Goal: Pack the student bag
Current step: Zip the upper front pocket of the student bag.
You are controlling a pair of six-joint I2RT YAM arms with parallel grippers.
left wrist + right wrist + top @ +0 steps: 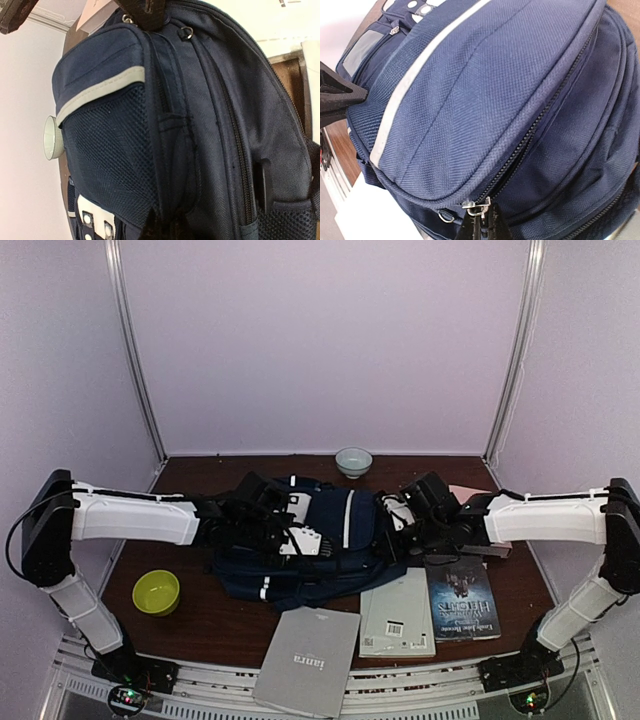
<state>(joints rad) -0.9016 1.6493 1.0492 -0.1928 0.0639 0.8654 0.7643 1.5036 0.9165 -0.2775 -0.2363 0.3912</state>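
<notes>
At the near edge of the dark brown wooden table (200, 625) a flat grey booklet (307, 660) hung partly over the rim, its small cover lettering too blurred to read. Just beside it lay a white booklet with a barcode (398, 612) and a dark paperback book (462, 598), whose far end was hidden under the right arm. To the left sat a lime-green round bowl (156, 592), showing only its own green inside. Behind the books, at the middle of the table and between the two arms, lay the large navy blue fabric backpack with thin white stripes (320, 540); its front pocket's zip was partly open, but whatever it held was hidden. The left gripper (162, 231) was cut off by the bottom of its wrist view, its fingers pressed together against the seam beside the navy mesh side pocket (107, 155); whether they pinched cloth could not be told. The right gripper (482, 227), also mostly out of frame, was pinched on the silver metal zip pull (476, 204), the tab itself visible just above the tips. A thick pink box or book showed only a corner behind the right arm. Farthest off, near the back wall, stood a pale round bowl (353, 461), half hidden behind the backpack in the left wrist view.
</notes>
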